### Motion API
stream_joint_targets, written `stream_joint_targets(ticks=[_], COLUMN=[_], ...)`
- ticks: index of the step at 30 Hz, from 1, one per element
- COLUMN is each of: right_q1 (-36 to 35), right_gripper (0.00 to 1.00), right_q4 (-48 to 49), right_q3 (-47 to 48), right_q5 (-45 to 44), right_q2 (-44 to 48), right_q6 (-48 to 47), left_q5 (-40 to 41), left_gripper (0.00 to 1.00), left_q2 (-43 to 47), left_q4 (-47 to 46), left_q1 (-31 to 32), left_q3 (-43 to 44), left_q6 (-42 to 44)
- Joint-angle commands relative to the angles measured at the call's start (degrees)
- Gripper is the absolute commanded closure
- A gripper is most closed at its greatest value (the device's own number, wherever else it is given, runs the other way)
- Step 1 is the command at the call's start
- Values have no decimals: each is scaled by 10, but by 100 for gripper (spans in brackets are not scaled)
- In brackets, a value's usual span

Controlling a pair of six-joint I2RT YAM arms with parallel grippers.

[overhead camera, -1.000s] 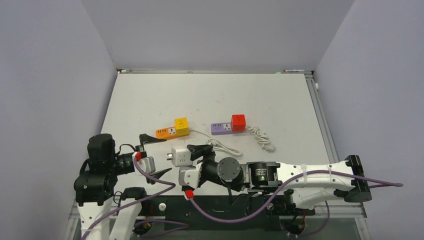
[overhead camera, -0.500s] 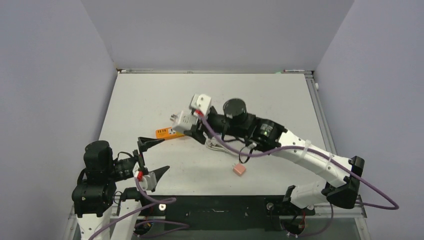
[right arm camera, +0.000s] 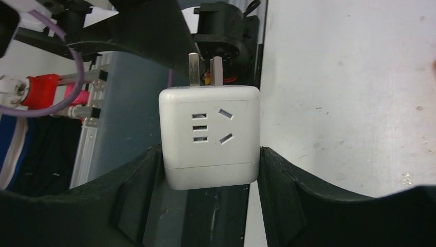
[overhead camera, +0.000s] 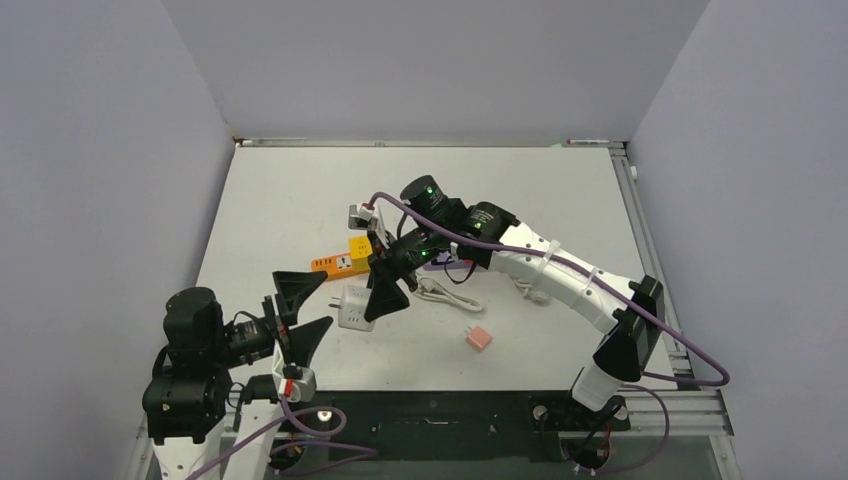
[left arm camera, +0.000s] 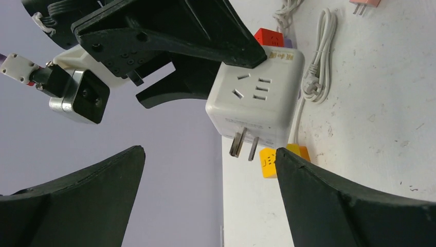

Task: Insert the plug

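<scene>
My right gripper (overhead camera: 368,303) is shut on a white cube plug adapter (overhead camera: 353,308), pinched on two sides between its fingers (right arm camera: 288,185). The adapter's (right arm camera: 208,136) two metal prongs (right arm camera: 203,69) point at my left arm. My left gripper (overhead camera: 322,298) is wide open and empty, just left of the adapter. In the left wrist view the adapter (left arm camera: 257,98) hangs just beyond my open left gripper (left arm camera: 209,151), prongs (left arm camera: 244,145) toward the gap. An orange and yellow power strip (overhead camera: 345,258) lies behind, and also shows in the left wrist view (left arm camera: 272,160).
A purple and red power strip (overhead camera: 447,264) lies mostly hidden under my right arm; its red block (left arm camera: 270,37) shows in the left wrist view. A coiled white cable (overhead camera: 448,293) and a small pink plug (overhead camera: 479,339) lie on the white table (overhead camera: 300,190).
My right arm has swung down and toward the near left with the white adapter, from above the orange strip to just in front of my left gripper. My left gripper has turned, still open.
</scene>
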State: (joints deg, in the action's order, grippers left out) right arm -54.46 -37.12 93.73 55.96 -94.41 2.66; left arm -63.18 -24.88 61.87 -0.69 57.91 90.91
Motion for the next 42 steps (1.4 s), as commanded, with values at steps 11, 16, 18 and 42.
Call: stream_joint_targets(ticks=[11, 16, 18, 42], right_q1=[-11, -35, -43, -29], right_gripper=[90, 90, 90, 27], right_q4=[60, 50, 37, 98], right_q3=[18, 32, 42, 44], right_q5=[88, 63, 55, -113], right_q2=[-6, -28, -39, -6], right_q6=[64, 62, 55, 45], left_q5=[-23, -22, -24, -24], left_gripper=[3, 0, 8, 100], left_q2=[-2, -11, -13, -82], left_q4=[174, 165, 153, 148], left_q1=[2, 2, 2, 2], left_q3=[30, 34, 38, 66], left_q6=[192, 183, 164, -141])
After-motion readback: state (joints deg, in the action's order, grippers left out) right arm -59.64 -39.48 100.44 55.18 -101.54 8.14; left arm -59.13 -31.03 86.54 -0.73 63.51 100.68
